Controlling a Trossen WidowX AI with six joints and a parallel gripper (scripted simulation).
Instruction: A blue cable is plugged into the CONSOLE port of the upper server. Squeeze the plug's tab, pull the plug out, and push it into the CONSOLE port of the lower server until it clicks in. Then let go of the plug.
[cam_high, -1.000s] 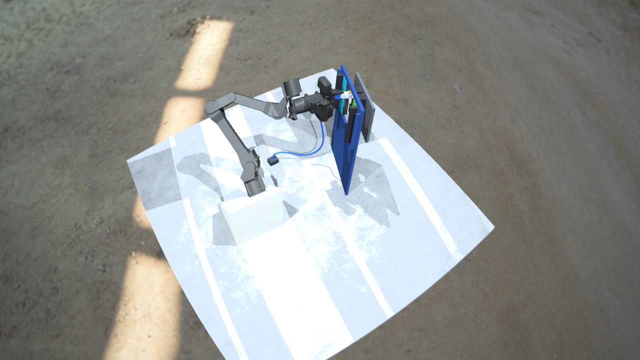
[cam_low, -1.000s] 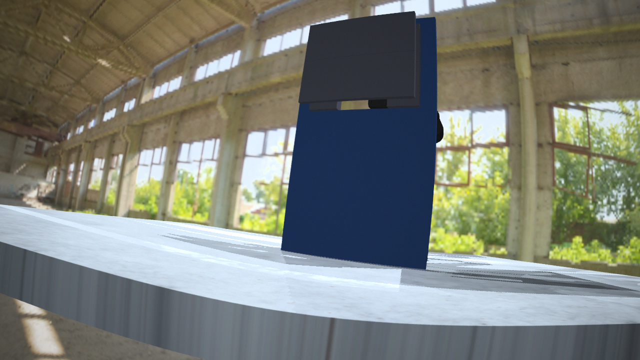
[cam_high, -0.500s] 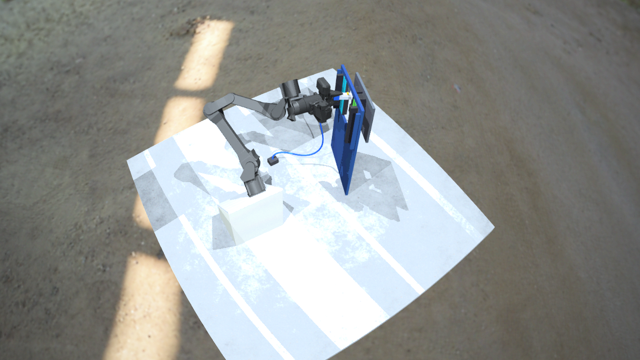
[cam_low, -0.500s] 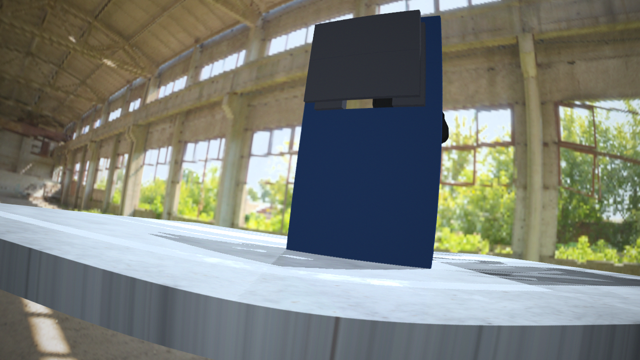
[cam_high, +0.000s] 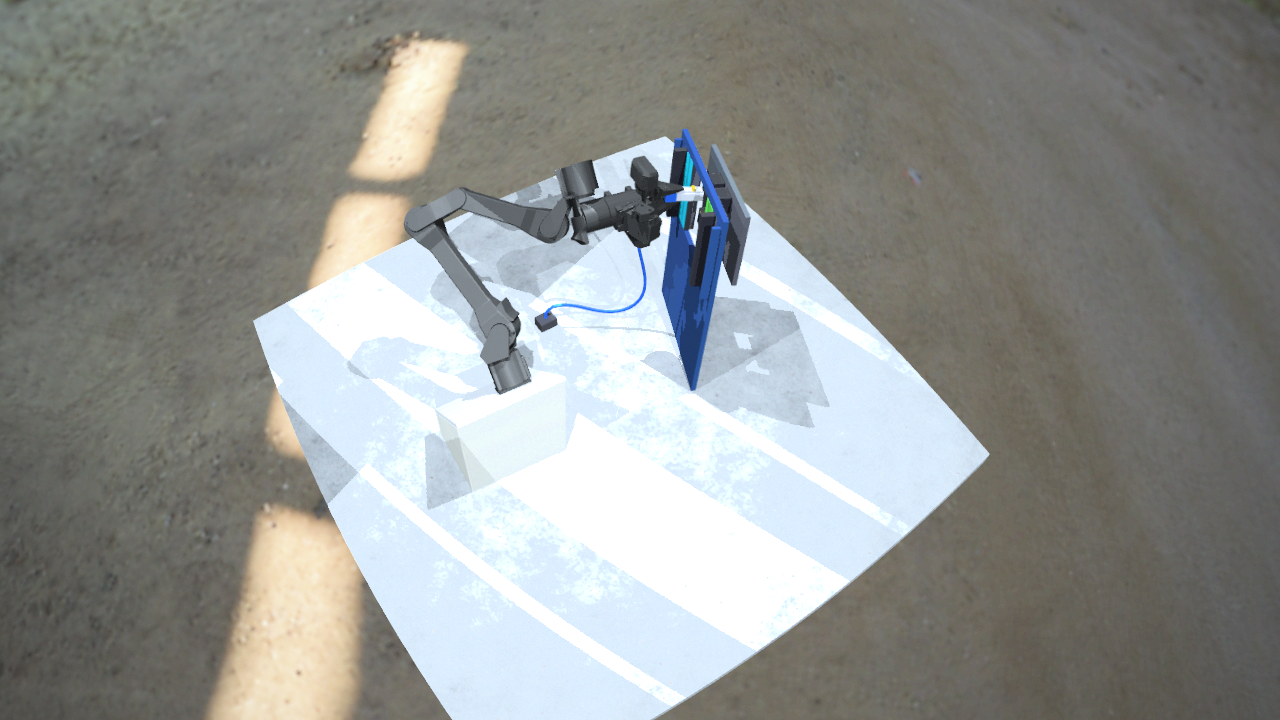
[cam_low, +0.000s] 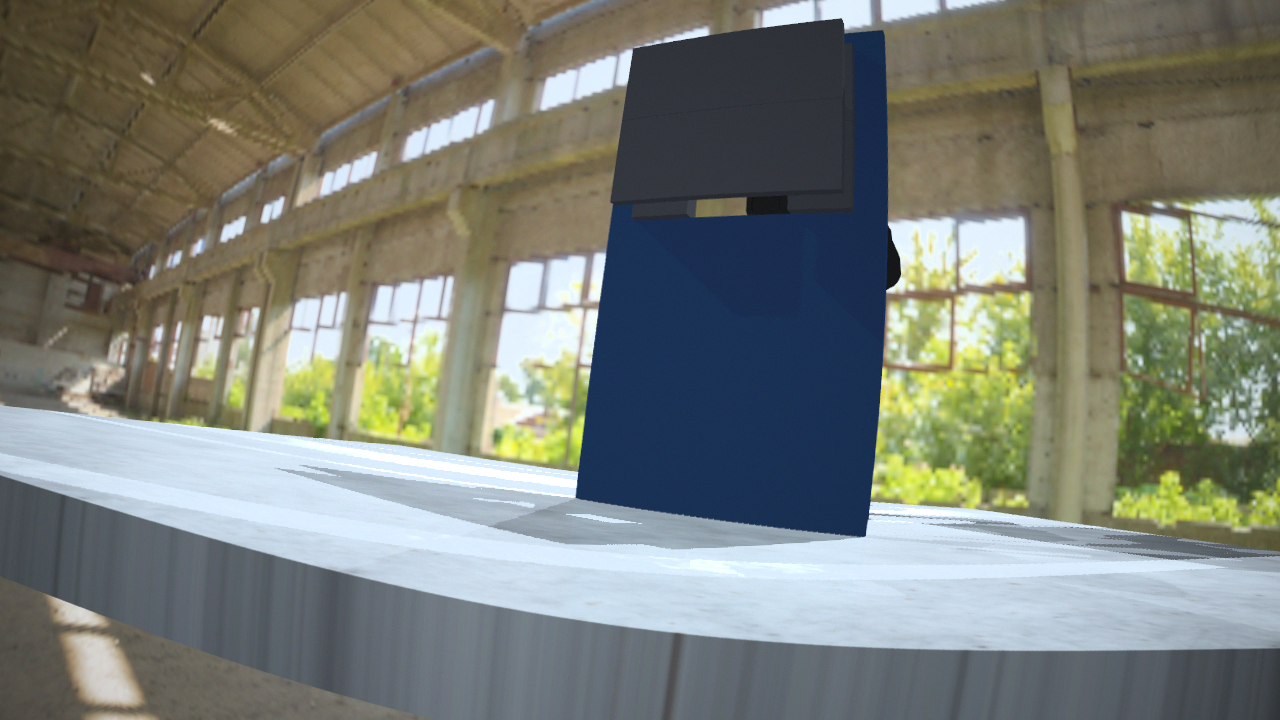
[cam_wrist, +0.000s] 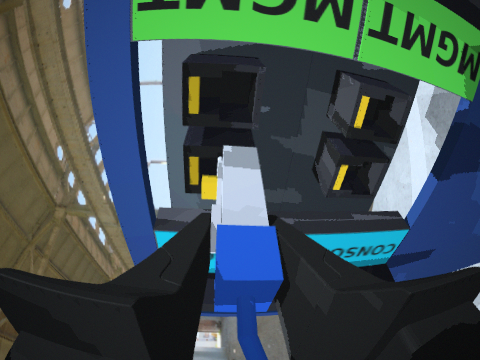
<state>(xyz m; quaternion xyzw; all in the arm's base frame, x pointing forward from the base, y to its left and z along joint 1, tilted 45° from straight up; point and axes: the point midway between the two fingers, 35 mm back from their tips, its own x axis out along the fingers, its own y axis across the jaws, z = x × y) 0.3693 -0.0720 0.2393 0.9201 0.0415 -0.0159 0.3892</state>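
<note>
A blue cable (cam_high: 644, 277) curves below the claw (cam_high: 677, 193)

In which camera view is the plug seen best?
The wrist view: the plug is large there, its white body and blue end between the gripper's fingers. The top view shows it tiny; in the exterior view I cannot see it.
</note>
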